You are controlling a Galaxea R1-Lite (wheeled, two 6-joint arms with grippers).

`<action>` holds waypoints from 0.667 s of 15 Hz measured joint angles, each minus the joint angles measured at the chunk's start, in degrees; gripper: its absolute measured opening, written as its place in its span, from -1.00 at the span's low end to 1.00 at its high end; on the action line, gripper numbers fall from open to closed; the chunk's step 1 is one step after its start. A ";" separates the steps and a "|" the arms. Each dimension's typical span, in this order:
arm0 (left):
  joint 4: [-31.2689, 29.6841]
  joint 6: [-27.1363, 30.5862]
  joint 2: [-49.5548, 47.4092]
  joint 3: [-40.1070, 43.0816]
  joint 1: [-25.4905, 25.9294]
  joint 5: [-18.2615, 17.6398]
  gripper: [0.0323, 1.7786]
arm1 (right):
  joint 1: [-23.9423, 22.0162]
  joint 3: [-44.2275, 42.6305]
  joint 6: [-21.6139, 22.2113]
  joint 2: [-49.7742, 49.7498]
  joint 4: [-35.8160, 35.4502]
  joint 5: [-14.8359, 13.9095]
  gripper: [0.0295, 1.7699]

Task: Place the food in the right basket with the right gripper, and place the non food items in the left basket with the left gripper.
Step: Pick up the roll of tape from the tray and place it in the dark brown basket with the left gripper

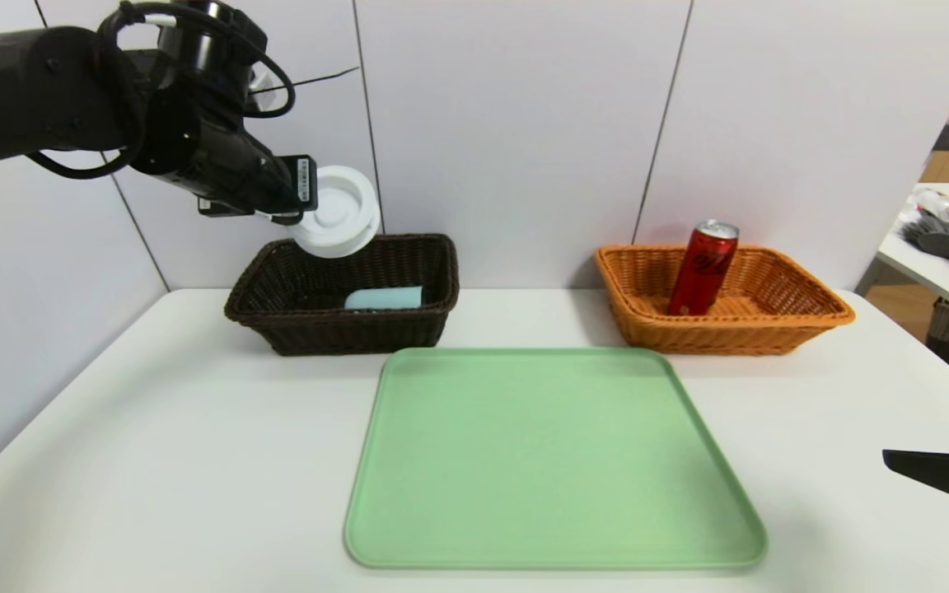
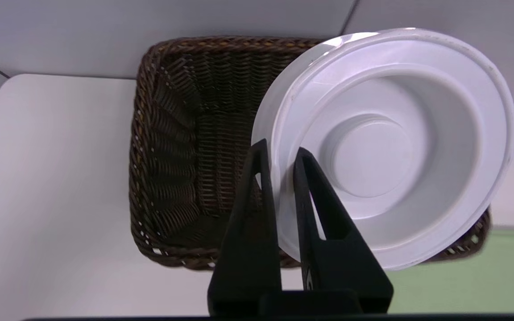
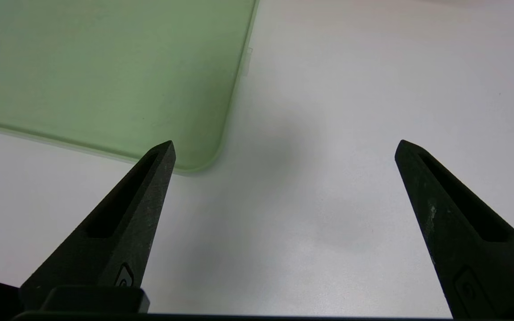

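White round flat plastic disc (image 1: 336, 212) with concentric rings is the thing you have in hand: it hangs in the air over the far left part of the dark brown woven wicker basket (image 1: 409, 328), clear of the rim. It is held on edge and tilted, its ringed face turned toward you and a little upward; being round, it has no long axis, and its flat face stands closer to upright than to level. Your left gripper (image 2: 279, 156) is clamped on the disc's rim, one pointed black finger on each side of the thin edge, as the left wrist view shows plainly.

Inside that dark basket, toward its right near side, you can see a matte blue-grey handleless cup (image 1: 384, 297) lying on its side, its long axis running left to right. You cannot tell which end is the mouth.

To the right, well apart from the dark basket, stands the orange-tan woven wicker basket (image 1: 804, 317). In it a slim tall red drinks can (image 1: 703, 268) with a silver top leans slightly to the right, its long axis near upright, top end up.

Nearer to you, between the two baskets, a pale green flat tray (image 1: 553, 461) with rounded corners lies bare on the white table (image 1: 153, 445).

Your right gripper (image 3: 283, 147) hovers low at the near right, over the table just beside the tray's corner, its fingers spread wide with nothing between them.
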 joint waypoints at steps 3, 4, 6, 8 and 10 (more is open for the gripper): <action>-2.21 1.16 3.85 0.00 2.76 0.13 -0.82 | 0.00 -0.17 0.07 -0.05 -0.02 0.02 0.92; -2.35 1.46 5.01 0.00 3.39 0.13 -0.82 | 0.00 -0.28 0.05 -0.05 -0.02 0.02 0.92; -2.51 1.61 6.91 0.00 4.39 0.13 -0.82 | 0.00 -0.33 0.07 -0.05 -0.02 0.05 0.92; -2.54 1.61 8.46 0.00 4.89 0.13 -0.82 | 0.00 -0.22 0.07 -0.05 -0.06 0.05 0.92; -2.65 1.50 9.81 0.02 5.10 0.13 -0.82 | 0.00 -0.11 0.16 -0.05 -0.02 0.10 0.92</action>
